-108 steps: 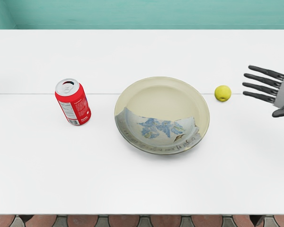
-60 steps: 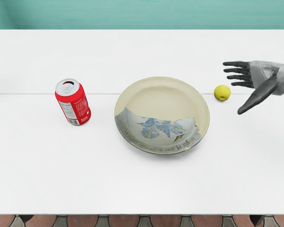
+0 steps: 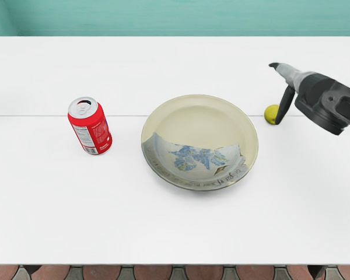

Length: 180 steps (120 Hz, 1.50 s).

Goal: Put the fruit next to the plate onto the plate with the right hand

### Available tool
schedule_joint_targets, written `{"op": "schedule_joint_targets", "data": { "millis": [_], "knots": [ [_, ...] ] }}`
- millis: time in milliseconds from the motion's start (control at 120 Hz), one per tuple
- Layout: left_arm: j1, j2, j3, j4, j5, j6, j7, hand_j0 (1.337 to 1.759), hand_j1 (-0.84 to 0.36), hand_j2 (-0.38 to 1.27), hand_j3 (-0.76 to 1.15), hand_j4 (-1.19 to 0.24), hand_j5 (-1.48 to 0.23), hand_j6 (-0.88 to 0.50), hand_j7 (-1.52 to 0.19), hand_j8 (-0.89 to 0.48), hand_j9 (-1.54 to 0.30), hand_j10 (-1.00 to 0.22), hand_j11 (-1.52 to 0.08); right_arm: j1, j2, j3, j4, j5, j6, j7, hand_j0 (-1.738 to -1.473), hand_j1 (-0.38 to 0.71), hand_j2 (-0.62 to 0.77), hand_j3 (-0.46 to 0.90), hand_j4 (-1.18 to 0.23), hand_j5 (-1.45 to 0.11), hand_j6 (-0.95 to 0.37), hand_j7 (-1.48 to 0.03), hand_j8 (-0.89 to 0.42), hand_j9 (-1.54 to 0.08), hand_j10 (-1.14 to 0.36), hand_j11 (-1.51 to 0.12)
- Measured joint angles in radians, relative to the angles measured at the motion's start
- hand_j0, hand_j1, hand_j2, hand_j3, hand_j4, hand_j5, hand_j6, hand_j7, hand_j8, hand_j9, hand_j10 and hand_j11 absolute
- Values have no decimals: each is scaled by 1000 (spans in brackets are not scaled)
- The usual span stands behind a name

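Observation:
A small yellow-green fruit [image 3: 270,115] lies on the white table just right of the plate [image 3: 193,121], a shallow cream dish with a blue pattern on its near side. My right hand [image 3: 281,93] comes in from the right edge and hovers right over the fruit, turned sideways. Its dark thumb [image 3: 286,104] hangs down across the fruit's right half and hides it. One grey finger [image 3: 282,69] points left above it. The hand is open and holds nothing. The left arm does not show.
A red soda can [image 3: 90,126] stands upright to the left of the plate. The white table [image 3: 175,221] reaches to a teal wall at the back, and its front edge runs along the bottom of the picture.
The right hand has moved left and turned over, from beside the fruit with fingers spread to directly above it. The thumb now covers part of the fruit. Fruit, plate and can have not moved.

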Motion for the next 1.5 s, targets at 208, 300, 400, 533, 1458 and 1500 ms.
{"op": "schedule_joint_targets", "data": {
  "millis": [208,300,400,533,1458,1500],
  "knots": [
    [0,0,0,0,0,0,0,1658,349,0,0,0,0,0,0,0,0,0,0,-7,135,-51,-189,-5,-31,0,-1658,-306,-6,0,-41,-49,-43,-49,-41,-49,-40,-49],
    [0,0,0,0,0,0,0,1658,349,0,0,0,0,0,0,0,0,0,0,-26,159,-55,-224,-4,-43,0,-1658,-274,-11,0,-67,-84,-69,-83,-68,-84,-67,-83],
    [0,0,0,0,0,0,0,1658,349,0,0,0,0,0,0,0,0,0,0,-39,170,-58,-242,-4,-52,0,-1658,-205,-22,0,-125,-158,-126,-158,-125,-158,-124,-158],
    [0,0,0,0,0,0,0,1658,349,0,0,0,0,0,0,0,0,0,0,-45,174,-61,-249,-2,-56,0,-1658,-95,-41,0,-217,-278,-218,-277,-217,-278,-216,-278],
    [0,0,0,0,0,0,1,1658,349,0,0,0,0,0,0,0,0,0,0,-50,110,10,-194,186,-31,0,-1657,259,27,0,-546,-670,-501,-688,-402,-684,-539,-682],
    [0,0,0,0,0,0,0,1658,349,0,0,0,0,0,0,0,0,0,0,-51,86,53,-157,199,-13,0,-1657,241,78,0,-542,-678,-507,-689,-415,-687,-530,-684]
  ]
}}
